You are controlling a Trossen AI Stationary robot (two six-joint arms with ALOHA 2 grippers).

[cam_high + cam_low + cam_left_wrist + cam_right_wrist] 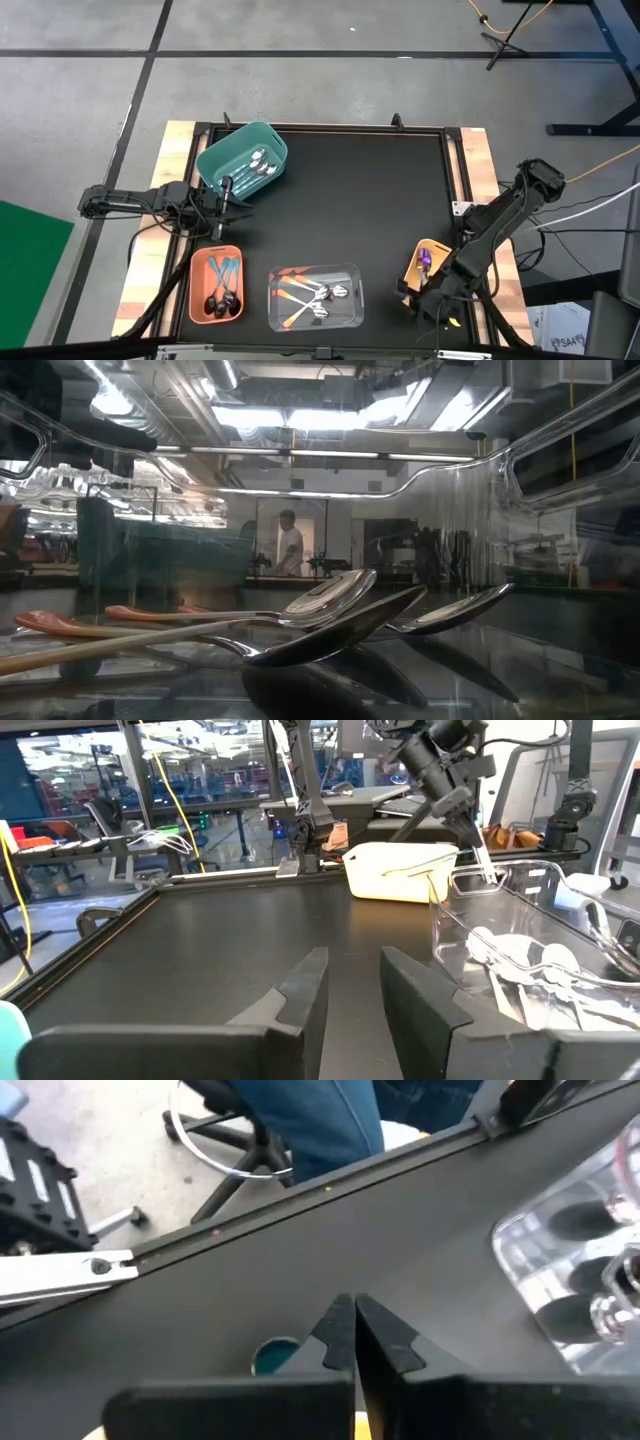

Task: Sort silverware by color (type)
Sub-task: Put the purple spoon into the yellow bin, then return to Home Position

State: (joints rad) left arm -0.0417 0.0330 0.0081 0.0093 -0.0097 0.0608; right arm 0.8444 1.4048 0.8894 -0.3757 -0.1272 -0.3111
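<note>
Spoons are already spread over four bins on the black table [350, 200]: all-silver spoons [262, 166] in the teal bin [240, 150] at the left rear, teal-handled black spoons [222, 288] in the salmon bin [197, 290] at the front left, orange-handled spoons [310, 292] in the clear bin [350, 272] at the front middle, and a purple spoon [425, 259] in the yellow bin [415, 265] at the front right. The left gripper [222, 200] sits just in front of the teal bin, its fingers [300, 990] parted with nothing between them. The right gripper [425, 300] is low at the front right by the yellow bin, its fingers [338, 1330] pressed together and empty.
</note>
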